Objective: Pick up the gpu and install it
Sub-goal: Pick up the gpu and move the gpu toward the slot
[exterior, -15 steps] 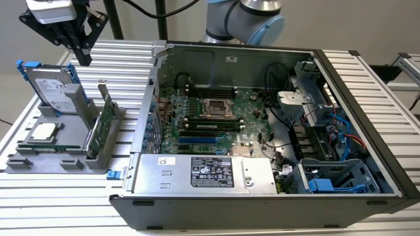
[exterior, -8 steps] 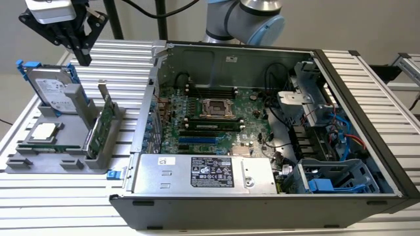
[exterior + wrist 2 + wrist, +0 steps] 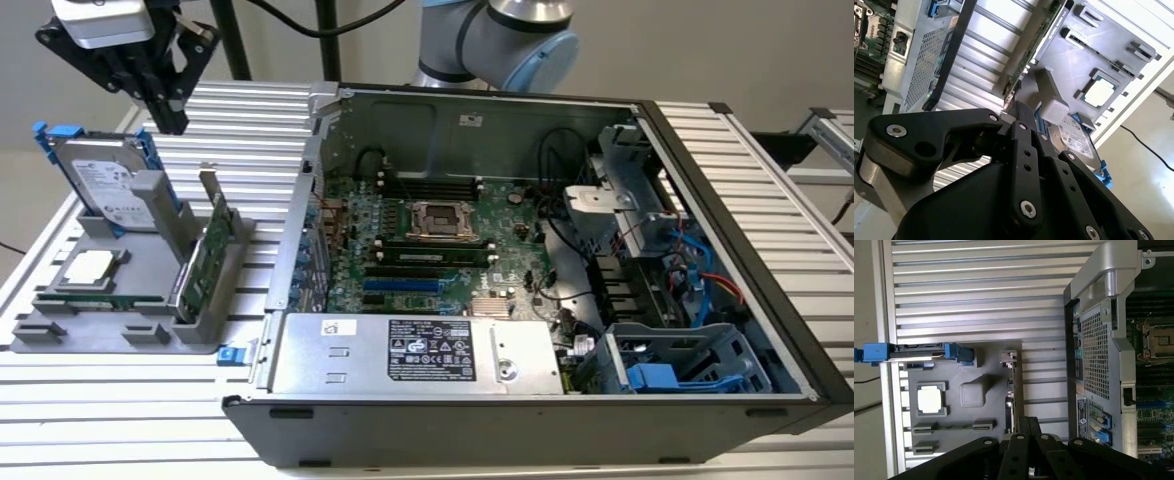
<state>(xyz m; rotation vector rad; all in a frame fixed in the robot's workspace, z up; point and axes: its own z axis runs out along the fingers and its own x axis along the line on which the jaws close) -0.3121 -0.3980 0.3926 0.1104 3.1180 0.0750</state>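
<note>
End effector (image 3: 171,122): black fingers drawn together with nothing between them, pointing down, up in the air at the exterior view's far left
Below it: a grey holder (image 3: 80,330) on the ribbed metal tabletop (image 3: 120,400); from where I stand the end effector touches none of the parts in it
Graphics card (image 3: 207,255): standing on its long edge in a slot on the side of the holder nearest the computer case, its thin silver bracket sticking up at the far end; not gripped
Card from the arm: in the first wrist view it shows edge-on (image 3: 1010,400), just past the fingertips (image 3: 1021,424); in the second wrist view its green edge (image 3: 1039,40) runs away beyond the end effector (image 3: 1021,112)
Hard drive (image 3: 114,185): silver, blue rails, propped upright at the back of the holder
Processor chip (image 3: 91,266): lying flat in the holder beside the drive
Computer case (image 3: 747,200): side open, lying next to the holder on the exterior view's right
Inside the case: green motherboard (image 3: 427,240) and a silver power supply (image 3: 400,350) along the near edge
</note>
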